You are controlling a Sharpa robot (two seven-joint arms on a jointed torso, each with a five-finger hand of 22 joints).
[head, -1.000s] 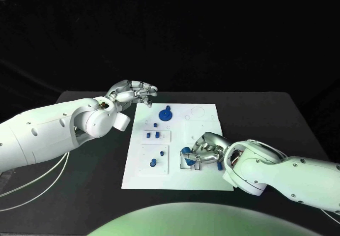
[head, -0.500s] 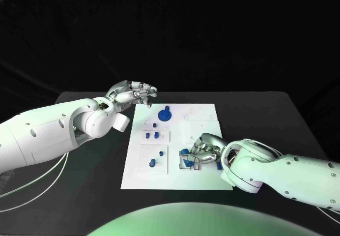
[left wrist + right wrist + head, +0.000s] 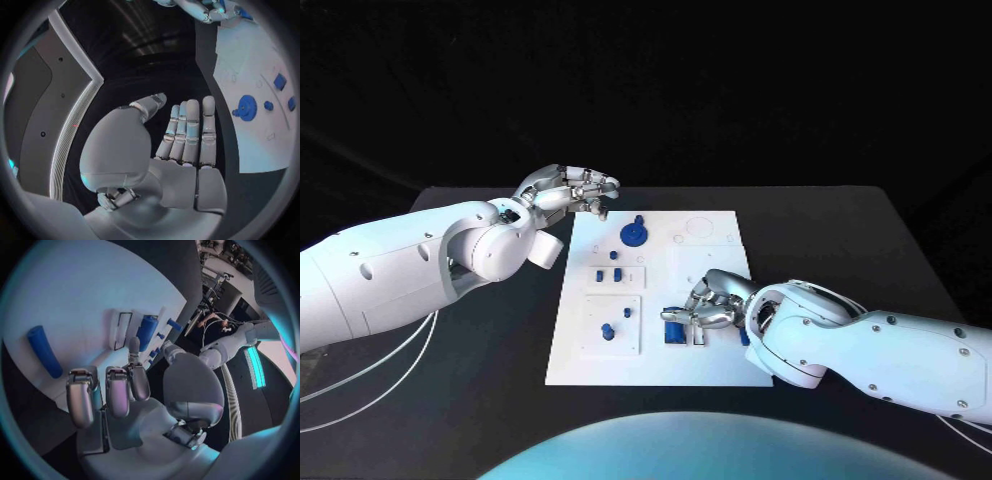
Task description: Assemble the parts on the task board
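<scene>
Board (image 3: pixel 711 360): white plate, centre of head view, on black table (image 3: pixel 862 230).

Parts: blue gear (image 3: pixel 636 235) near board's upper edge; two small blue blocks (image 3: pixel 609 273) on a raised tile mid-left; two more blue pieces (image 3: pixel 607 327) on the lower-left tile; blue cylinder (image 3: pixel 678 331) at centre-right of board, just beside right hand; loose blue rod (image 3: pixel 44 350) lying flat on the board, at left of right wrist view.

Left hand (image 3: pixel 574 187): upper left of head view, off the board's top-left corner, above table. Holding nothing; fingers straight and side by side in left wrist view (image 3: pixel 187 132).

Right hand (image 3: pixel 715 304): centre-right of head view, low over board. Fingers (image 3: pixel 119 385) bent down, tips at the cylinder (image 3: pixel 145 331) and the dark-rimmed slot (image 3: pixel 122 330) beside it. No clear grasp visible; whether the cylinder is pinched, cannot tell.

Step in hand, judged: seating the cylinder at the slotted fixture on the board's right side.

Handling advice: keep cylinder axis in line with the slot; press straight down, no sideways drag that could roll it. Keep palm clear of the loose rod. Left hand best kept off the board, or resting on the edge if the plate slides.
</scene>
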